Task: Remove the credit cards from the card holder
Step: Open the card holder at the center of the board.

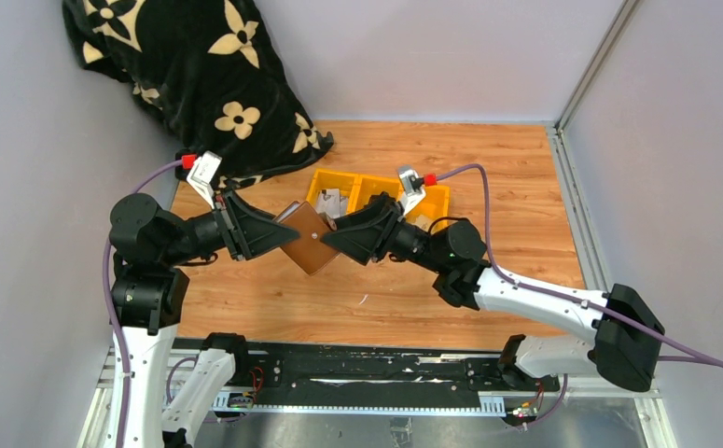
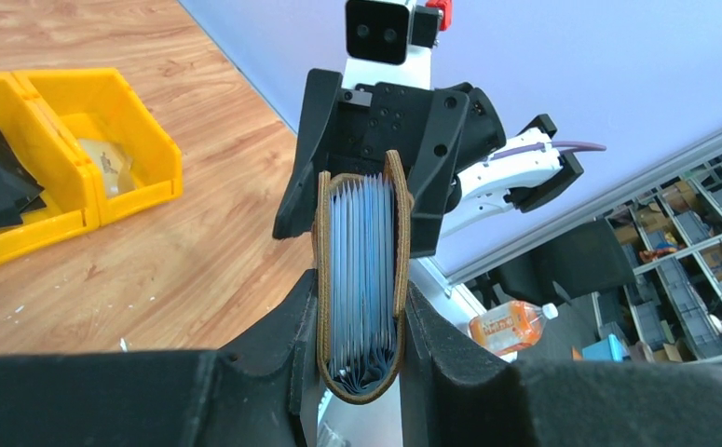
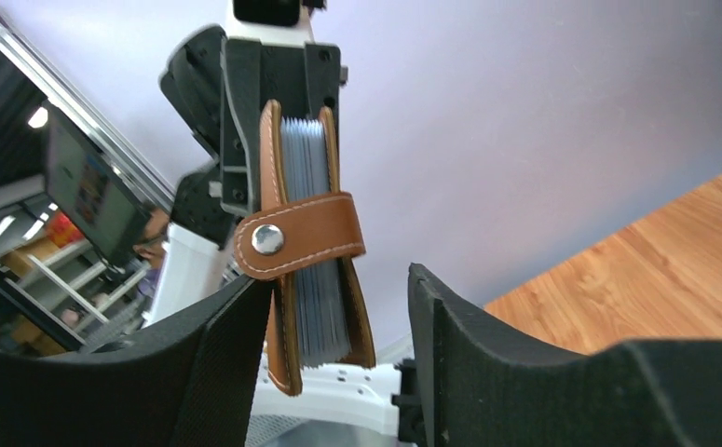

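Observation:
The card holder [image 1: 308, 245] is a brown leather wallet held in the air between the two arms, above the wooden table. My left gripper [image 1: 287, 238] is shut on its folded spine end; the left wrist view shows its fingers [image 2: 273, 345] pressing both covers of the holder [image 2: 322, 279]. A stack of grey-blue cards [image 2: 361, 261] sits edge-on inside. My right gripper [image 1: 331, 241] is open around the other end. In the right wrist view the holder [image 3: 273, 307] has its snap strap [image 3: 301, 237] fastened over the cards [image 3: 321, 317]. It lies against my right gripper's [image 3: 338, 289] left finger, with a gap to the right one.
Yellow plastic bins [image 1: 376, 196] holding small items stand just behind the grippers, also in the left wrist view [image 2: 59, 158]. A black blanket with cream flowers [image 1: 189, 75] is heaped at the back left corner. Grey walls enclose the wooden table [image 1: 488, 187].

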Tool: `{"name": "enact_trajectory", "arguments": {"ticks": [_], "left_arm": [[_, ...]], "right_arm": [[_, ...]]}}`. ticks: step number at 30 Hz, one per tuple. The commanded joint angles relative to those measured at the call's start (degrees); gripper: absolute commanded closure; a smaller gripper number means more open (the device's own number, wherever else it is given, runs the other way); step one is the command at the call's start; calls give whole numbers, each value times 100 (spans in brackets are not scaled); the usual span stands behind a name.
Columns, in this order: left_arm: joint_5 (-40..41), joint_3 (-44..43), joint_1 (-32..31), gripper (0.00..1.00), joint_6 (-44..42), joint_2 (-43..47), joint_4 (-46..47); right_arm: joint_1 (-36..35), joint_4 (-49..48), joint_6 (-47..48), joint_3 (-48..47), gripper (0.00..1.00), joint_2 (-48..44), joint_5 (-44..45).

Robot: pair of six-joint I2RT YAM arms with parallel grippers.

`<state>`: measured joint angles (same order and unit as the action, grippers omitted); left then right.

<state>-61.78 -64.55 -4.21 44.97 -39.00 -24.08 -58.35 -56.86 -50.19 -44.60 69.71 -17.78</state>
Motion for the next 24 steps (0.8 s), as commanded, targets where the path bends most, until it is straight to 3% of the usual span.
{"name": "enact_trajectory", "arguments": {"ticks": [1,7,12,13,16,17,21,24], "left_arm": [[-523,-9,-1,100,258,157,217],[-563,7,-1,100,224,180,223],[-564,51,-1,96,97,200,179],[-559,62,-1,91,44,200,120],[-563,80,-1,44,-310,230,-206],[-559,83,-1,36,-532,247,-388],[-590,115,-1,19,-1365,241,-1172],[-646,231,-1,17,-1699,305,-1332]], "right_arm": [[256,-938,-513,13,44,157,272],[298,-1093,-717,-83,62,231,227],[312,-704,-834,-246,98,241,186],[315,-554,-830,-289,100,224,180],[315,52,-559,-516,100,79,39],[315,329,-423,-608,100,25,-21],[315,1300,211,-935,100,-251,-120],[315,1945,588,-1126,100,-416,-128]]}}
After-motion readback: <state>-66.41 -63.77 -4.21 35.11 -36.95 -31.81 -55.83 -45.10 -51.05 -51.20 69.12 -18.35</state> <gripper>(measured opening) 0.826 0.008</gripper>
